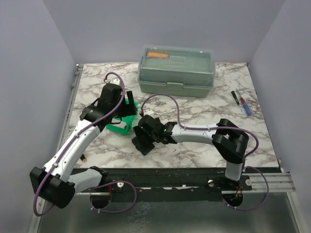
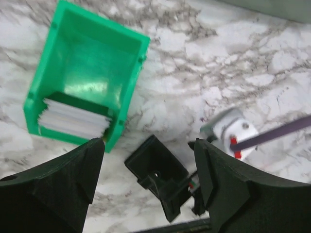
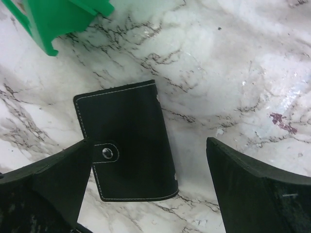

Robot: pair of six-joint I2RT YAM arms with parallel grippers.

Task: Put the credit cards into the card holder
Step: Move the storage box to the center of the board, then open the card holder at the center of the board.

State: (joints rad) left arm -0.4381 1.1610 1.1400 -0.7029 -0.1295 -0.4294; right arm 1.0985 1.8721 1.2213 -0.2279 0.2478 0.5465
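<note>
The credit cards (image 2: pixel 73 119) stand as a pale stack on edge at the near end of a small green bin (image 2: pixel 92 53). My left gripper (image 2: pixel 148 145) hovers open and empty above the bin. The card holder (image 3: pixel 126 141), a closed black wallet with a pale stud, lies flat on the marble. My right gripper (image 3: pixel 149 144) is open and empty right above it, one finger on each side. In the top view the right gripper (image 1: pixel 145 135) hides most of the wallet, and the left gripper (image 1: pixel 127 108) is over the bin (image 1: pixel 120 127).
A big grey-green lidded toolbox (image 1: pixel 176 70) stands at the back middle. Two pen-like tools (image 1: pixel 241 103) lie at the right. The bin's corner (image 3: pixel 58 19) sits close to the wallet. The two grippers are close together near the table's front left.
</note>
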